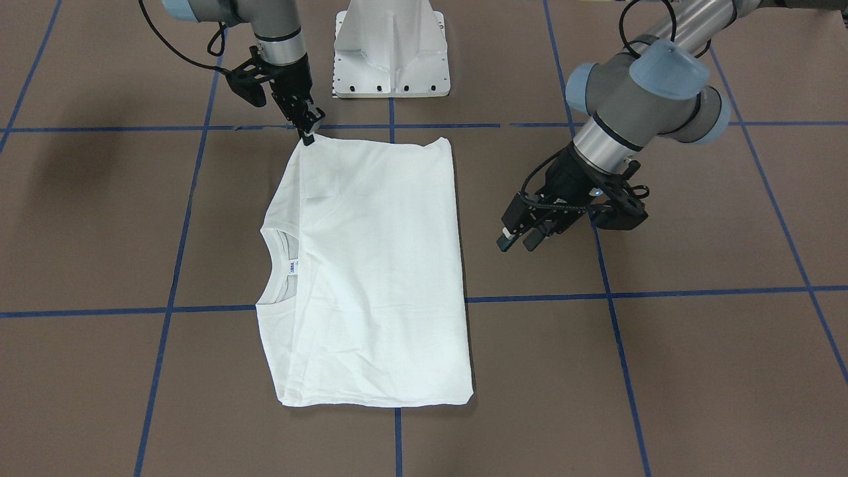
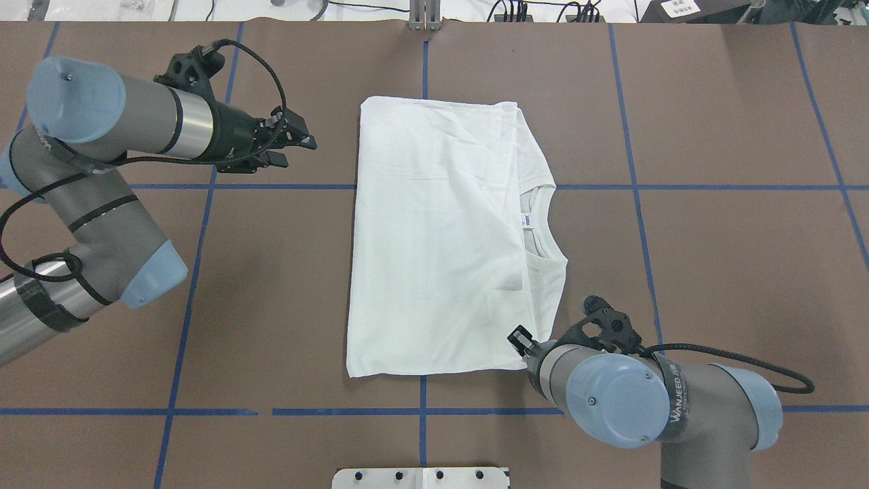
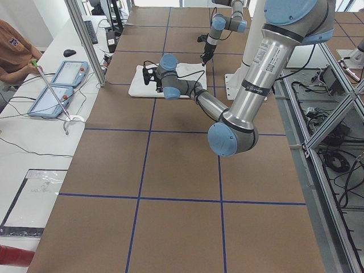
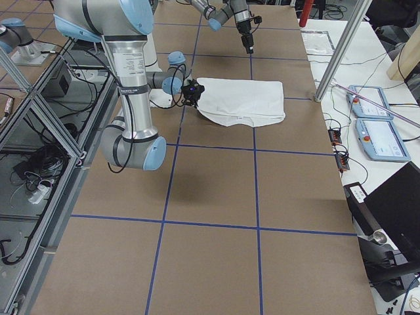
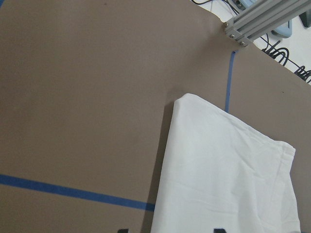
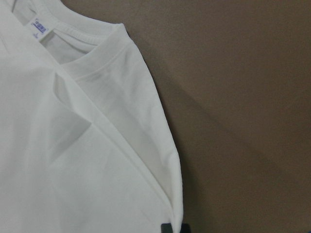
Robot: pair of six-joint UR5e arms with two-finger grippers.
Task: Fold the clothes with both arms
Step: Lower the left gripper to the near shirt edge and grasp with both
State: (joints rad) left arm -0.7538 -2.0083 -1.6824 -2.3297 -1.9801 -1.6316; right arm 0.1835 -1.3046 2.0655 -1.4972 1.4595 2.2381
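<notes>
Right claw (image 1: 309, 137) on thin white T-shirt (image 1: 377, 265)

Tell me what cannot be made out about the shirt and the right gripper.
Neck tag lettering: too small everywhere, blurred in right wrist view.
Right gripper hold on T-shirt corner: own arm hides it overhead; right wrist view's lower edge cuts it; tiny in front view.

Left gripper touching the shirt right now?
No, in the overhead view the left gripper hangs open over bare table, with a clear gap to the T-shirt.
</notes>
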